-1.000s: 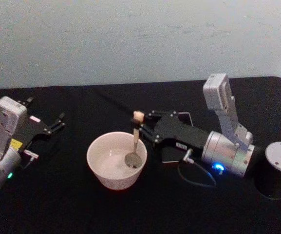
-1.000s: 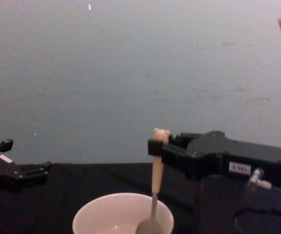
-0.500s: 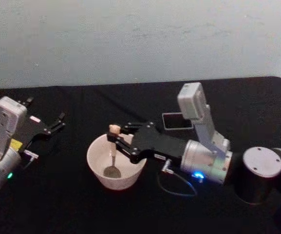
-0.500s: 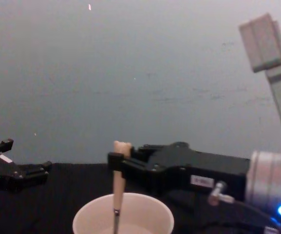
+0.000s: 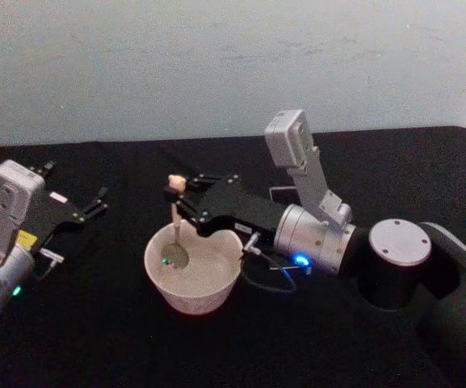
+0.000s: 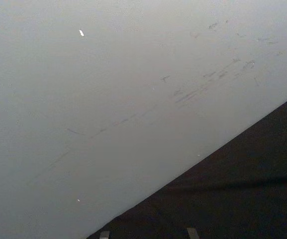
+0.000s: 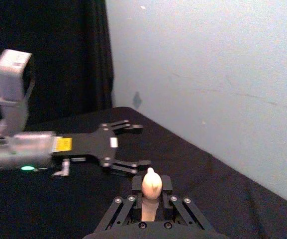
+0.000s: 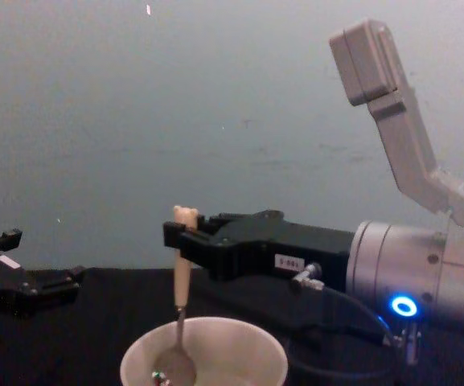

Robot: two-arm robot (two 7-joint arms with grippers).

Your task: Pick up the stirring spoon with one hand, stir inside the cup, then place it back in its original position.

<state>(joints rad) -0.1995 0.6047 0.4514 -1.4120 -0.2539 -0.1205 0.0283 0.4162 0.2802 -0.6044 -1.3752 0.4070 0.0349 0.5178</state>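
Your right pincer [image 5: 181, 192], clamped on the stirring spoon [image 5: 174, 234], has swept it across the cup [image 5: 191, 297] toward the left edge of the surface [image 5: 95, 343], so stirring looks underway; your open left pincer [image 5: 94, 204] idles by that edge.

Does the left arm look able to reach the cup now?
Probably: nothing lies between the open left gripper and the cup, though the right gripper holds the stirring spoon inside it.

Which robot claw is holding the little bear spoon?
The right gripper: its jaws are shut on the stirring spoon, whose bowl dips in the cup. The left gripper sits aside, jaws open, holding nothing.
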